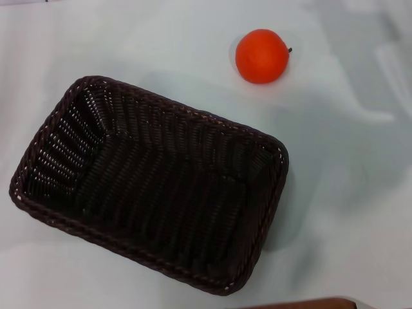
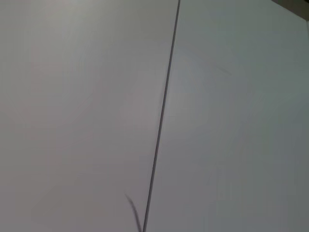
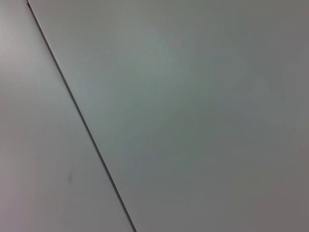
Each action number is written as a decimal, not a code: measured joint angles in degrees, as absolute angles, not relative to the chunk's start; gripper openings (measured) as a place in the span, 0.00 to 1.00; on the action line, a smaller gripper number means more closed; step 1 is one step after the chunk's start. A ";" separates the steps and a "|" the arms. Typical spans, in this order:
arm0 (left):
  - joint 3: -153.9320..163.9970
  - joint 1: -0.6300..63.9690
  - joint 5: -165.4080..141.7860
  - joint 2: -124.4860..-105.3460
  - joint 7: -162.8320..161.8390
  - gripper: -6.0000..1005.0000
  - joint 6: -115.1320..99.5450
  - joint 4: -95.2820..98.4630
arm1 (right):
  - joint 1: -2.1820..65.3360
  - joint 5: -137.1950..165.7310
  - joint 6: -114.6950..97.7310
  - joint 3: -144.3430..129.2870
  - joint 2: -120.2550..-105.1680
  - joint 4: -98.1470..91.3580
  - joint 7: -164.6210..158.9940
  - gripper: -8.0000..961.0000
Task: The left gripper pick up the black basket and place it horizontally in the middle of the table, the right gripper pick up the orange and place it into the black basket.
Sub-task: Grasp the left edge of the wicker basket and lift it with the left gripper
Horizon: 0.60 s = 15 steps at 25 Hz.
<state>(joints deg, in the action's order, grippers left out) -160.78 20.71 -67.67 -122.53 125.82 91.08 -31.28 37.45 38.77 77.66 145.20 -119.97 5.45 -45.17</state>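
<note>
Here the black basket [image 1: 151, 187] lies slanted and empty on the tabletop [image 1: 347, 193], the orange [image 1: 261, 56] apart behind it; no fingers visible, so neither is grasped.

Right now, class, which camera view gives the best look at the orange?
The head view: the orange sits whole and unblocked on the table, beyond the black basket and apart from it. The left wrist and right wrist views show only bare white surface with a dark seam, no orange.
</note>
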 joint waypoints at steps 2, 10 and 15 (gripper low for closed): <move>-160.77 20.69 -67.68 -122.30 125.07 0.71 91.24 -31.29 | 37.52 38.76 77.66 145.19 -119.97 5.44 -45.17 0.97; -160.66 20.72 -67.67 -121.36 118.59 0.70 91.58 -31.38 | 37.62 38.78 77.07 145.20 -119.96 5.45 -45.17 0.97; -158.30 20.56 -68.07 -119.76 112.04 0.69 91.36 -32.06 | 37.65 38.78 76.56 145.20 -119.97 5.45 -45.17 0.97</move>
<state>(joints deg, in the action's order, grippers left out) -158.30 20.56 -68.07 -119.76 112.04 91.36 -32.06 37.65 38.78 76.56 145.20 -119.97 5.45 -45.17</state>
